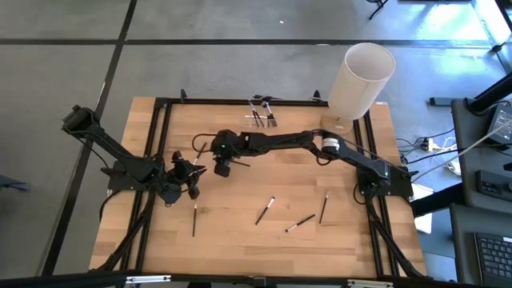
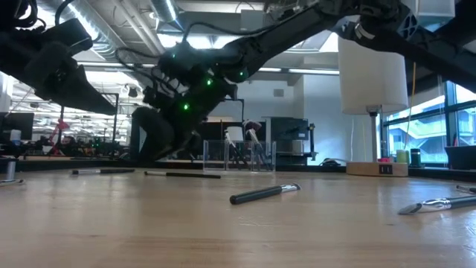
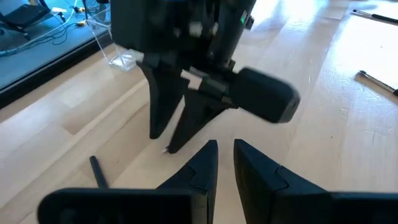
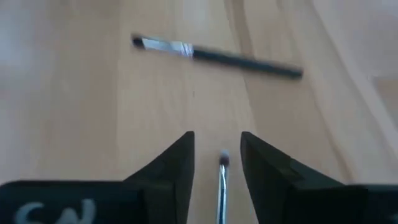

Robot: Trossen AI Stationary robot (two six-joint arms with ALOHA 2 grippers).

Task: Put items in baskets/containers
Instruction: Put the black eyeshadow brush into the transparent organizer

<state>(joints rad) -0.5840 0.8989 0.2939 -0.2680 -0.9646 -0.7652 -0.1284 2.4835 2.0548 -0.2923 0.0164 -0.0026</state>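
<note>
Several thin dark-handled makeup brushes lie flat on the wooden table (image 1: 240, 240), such as one (image 1: 266, 210) and another (image 1: 194, 218). More stand in the clear holder (image 1: 260, 114) near the far edge. My right gripper (image 1: 222, 166) reaches across to the table's middle and points down, open. Its fingers (image 4: 180, 165) stand either side of a silvery-ferruled brush (image 4: 222, 183) lying on the wood. A second brush (image 4: 214, 55) lies just beyond. My left gripper (image 3: 225, 163), narrowly open, hovers close beside the right gripper (image 3: 177, 124) and holds nothing.
A tall white cylinder (image 1: 362, 78) on a tan base stands at the far right corner. Black frame rails (image 1: 156, 160) run along the table's sides. The clear holder (image 2: 238, 155) shows behind the arms in the low view. Brushes (image 2: 264, 193) lie across the near half.
</note>
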